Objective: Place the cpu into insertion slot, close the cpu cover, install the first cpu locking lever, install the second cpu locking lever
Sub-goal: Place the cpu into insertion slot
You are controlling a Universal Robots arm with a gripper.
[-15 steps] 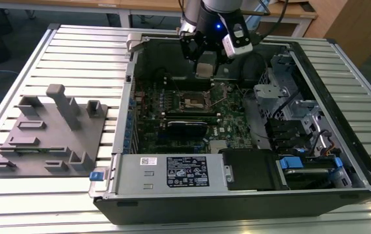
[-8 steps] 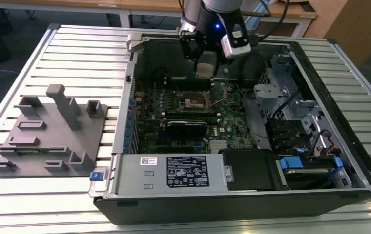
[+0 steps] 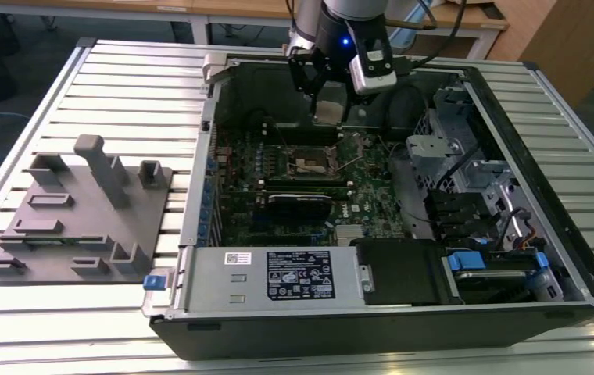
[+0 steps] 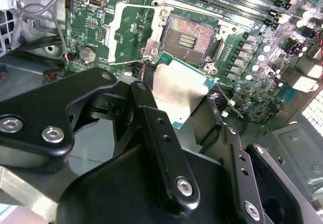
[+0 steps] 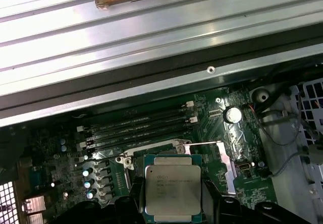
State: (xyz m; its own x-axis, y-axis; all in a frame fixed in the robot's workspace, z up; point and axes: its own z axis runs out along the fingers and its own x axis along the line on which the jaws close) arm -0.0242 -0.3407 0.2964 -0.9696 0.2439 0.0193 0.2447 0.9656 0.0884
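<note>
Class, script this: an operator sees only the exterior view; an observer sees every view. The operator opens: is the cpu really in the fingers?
Observer: Yes. In the second wrist view the fingers clamp the cpu by two opposite edges.
Operator: Is the socket empty?
Observer: Yes, the insertion slot shows bare contacts, nothing seated.
Operator: And the cover?
Observer: The cpu cover is swung open, clear of the slot.
</note>
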